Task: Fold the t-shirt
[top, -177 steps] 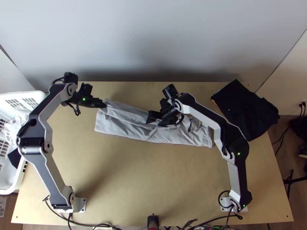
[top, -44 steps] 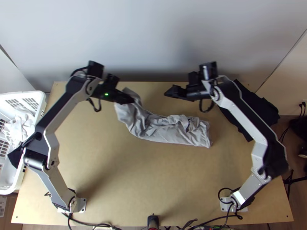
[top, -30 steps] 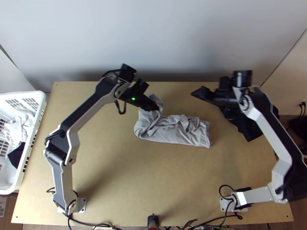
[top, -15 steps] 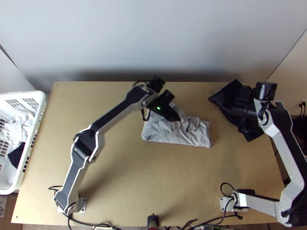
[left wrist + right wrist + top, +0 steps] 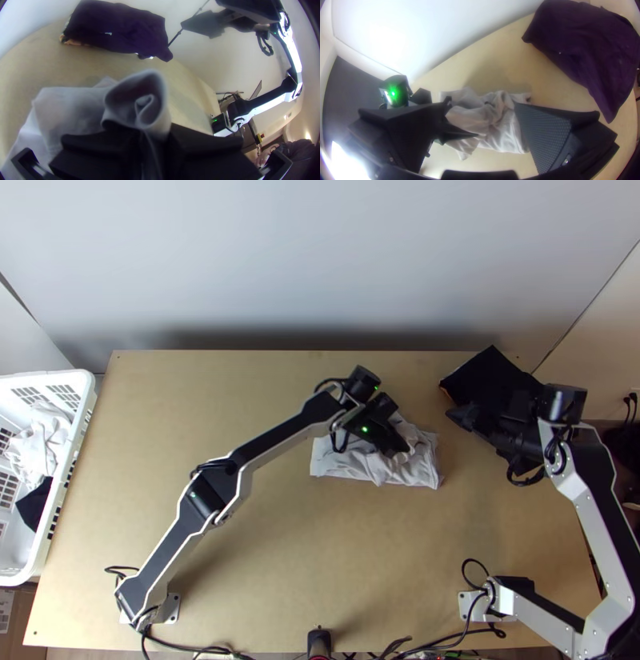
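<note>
Just right of the surface's middle, light grey cloth t-shirt [image 5: 344, 462]: bunched and rumpled on the light wooden surface [image 5: 320, 540], a flatter strip running along its near edge.
Grip on the shirt: the black left gripper [image 5: 402, 450] is over the shirt, its wide flat fingers [image 5: 206, 138] closed on a gathered part; in the left wrist view, the cloth rises from between them in a curled loop.
Left arm [image 5: 172, 536]: silver-grey and black, slanting from its base across the surface's middle.
Black right gripper [image 5: 458, 414]: beside the shirt, near the dark cloth; its textured fingers [image 5: 546, 136] stand wide apart with nothing held.
Dark folded cloth [image 5: 484, 372]: lying at the far right corner, apart from the shirt.
White plastic basket [image 5: 48, 536]: at the left edge, holding crumpled white cloth [image 5: 36, 448] and a smaller black cloth [image 5: 32, 504].
</note>
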`<state>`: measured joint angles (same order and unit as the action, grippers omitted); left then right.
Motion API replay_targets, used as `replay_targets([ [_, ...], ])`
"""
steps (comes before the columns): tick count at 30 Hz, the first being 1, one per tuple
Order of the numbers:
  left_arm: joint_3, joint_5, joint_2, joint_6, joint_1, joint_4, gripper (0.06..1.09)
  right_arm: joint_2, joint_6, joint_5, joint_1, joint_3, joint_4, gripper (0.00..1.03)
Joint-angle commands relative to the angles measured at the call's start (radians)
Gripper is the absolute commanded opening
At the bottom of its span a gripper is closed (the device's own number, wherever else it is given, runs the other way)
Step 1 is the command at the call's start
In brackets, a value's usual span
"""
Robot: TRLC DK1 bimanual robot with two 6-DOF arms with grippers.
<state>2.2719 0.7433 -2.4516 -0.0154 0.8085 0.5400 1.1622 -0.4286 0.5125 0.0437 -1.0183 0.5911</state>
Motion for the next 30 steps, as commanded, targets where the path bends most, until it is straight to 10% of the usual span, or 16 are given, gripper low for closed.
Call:
replay_targets([
  [1,0.003,-0.002,-0.075,-0.058,0.035,-0.146,1.04,-0.053,0.007,-0.016,0.007,0.072,-0.011,0.98],
  [16,0.0,-0.021,0.184,-0.144,-0.121,-0.115,1.04,-0.019,-0.004,-0.02,-0.061,0.098,-0.053,0.98],
  [24,-0.095,-0.18,0.215,0.187,-0.253,0.305,1.04,0.159,-0.065,-0.005,-0.292,0.04,-0.039,0.98],
  [30,-0.299,-0.272,0.243,0.298,-0.29,0.293,1.04,0.291,-0.102,0.049,-0.372,-0.068,-0.034,0.98],
])
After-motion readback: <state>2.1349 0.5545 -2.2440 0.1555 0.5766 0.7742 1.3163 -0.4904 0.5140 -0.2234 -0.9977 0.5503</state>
